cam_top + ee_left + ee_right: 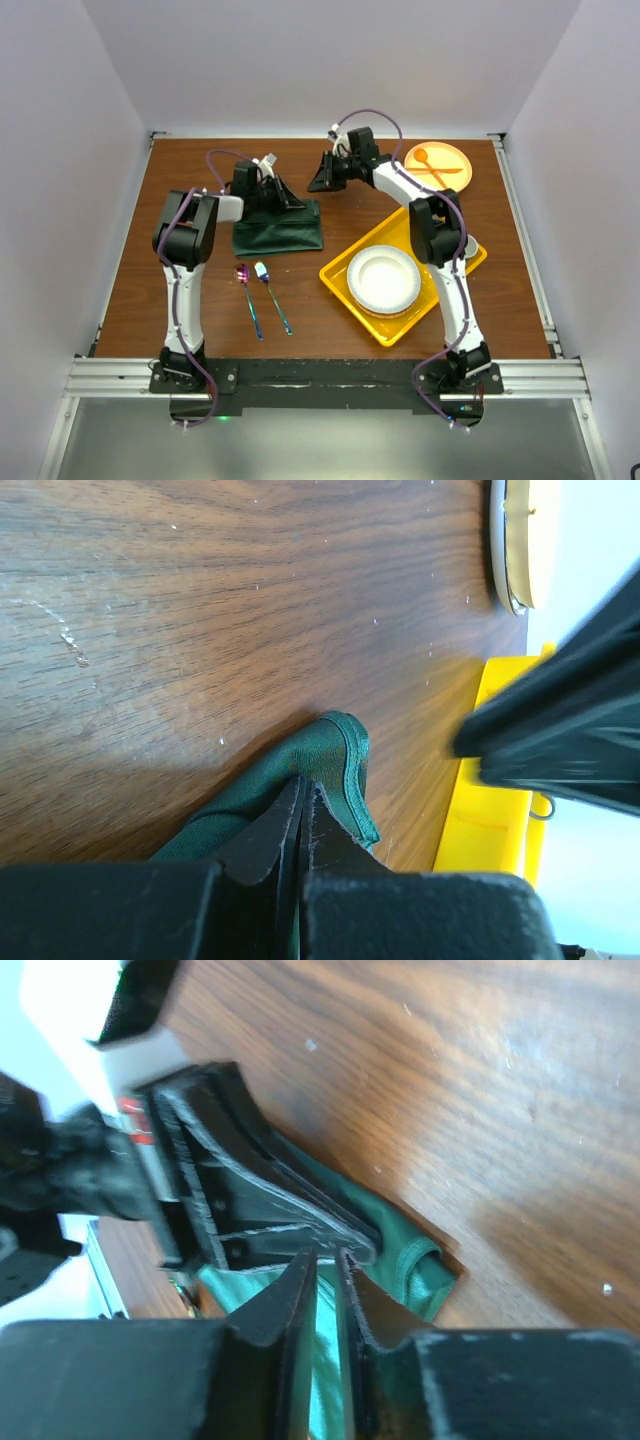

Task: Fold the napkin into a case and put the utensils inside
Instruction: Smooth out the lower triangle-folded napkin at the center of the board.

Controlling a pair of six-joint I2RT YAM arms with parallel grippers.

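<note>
The dark green napkin (278,232) lies folded into a wide band on the table, left of centre. My left gripper (291,201) is shut on its far right corner; in the left wrist view the jaws (303,785) pinch the hemmed cloth (325,748), which curls up round them. My right gripper (316,184) hovers just beyond that corner, its jaws (325,1255) a narrow gap apart with nothing in them. Through the gap the napkin (412,1260) shows below, beside the left gripper's fingers (270,1200). The iridescent spoon (246,285) and fork (271,292) lie side by side near the napkin's front edge.
A yellow tray (340,272) with a white plate (382,278) sits right of the utensils, under the right arm. An orange plate (452,158) holding an orange spoon and fork (430,165) stands at the back right. The tray's edge (495,810) shows close to the pinched corner.
</note>
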